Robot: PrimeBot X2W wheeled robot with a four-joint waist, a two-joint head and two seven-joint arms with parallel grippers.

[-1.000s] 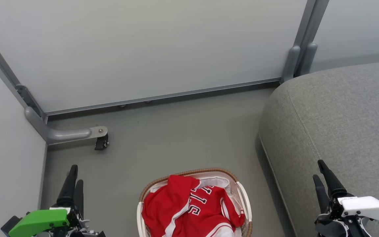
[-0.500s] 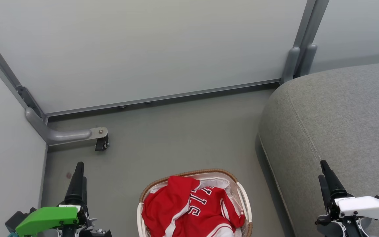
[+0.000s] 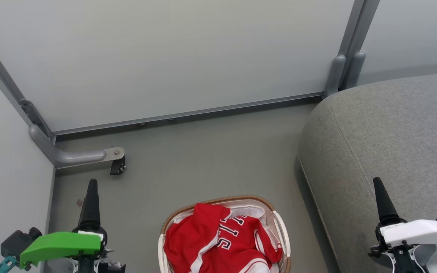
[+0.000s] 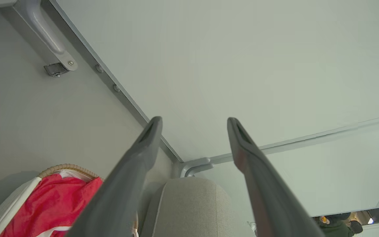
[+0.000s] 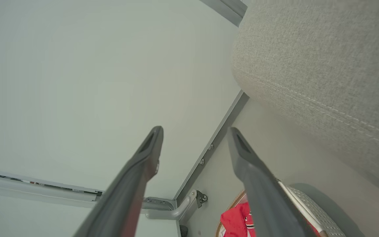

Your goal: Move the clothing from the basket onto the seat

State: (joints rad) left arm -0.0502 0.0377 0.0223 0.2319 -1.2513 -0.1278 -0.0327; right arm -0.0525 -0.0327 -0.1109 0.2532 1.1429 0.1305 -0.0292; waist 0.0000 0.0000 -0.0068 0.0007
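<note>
The left hand (image 3: 91, 184) and right hand (image 3: 377, 182) have turned sideways since before; wrist views show both spread wide. The red jersey (image 3: 211, 242) lies in the basket (image 3: 218, 199).

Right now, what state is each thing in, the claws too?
White plastic basket with brown woven rim: upright, on the floor.
Red sports clothing: crumpled inside the basket.
Large grey fabric seat: nothing on the visible part.
Left gripper: open, empty.
Right gripper: open, empty.
</note>
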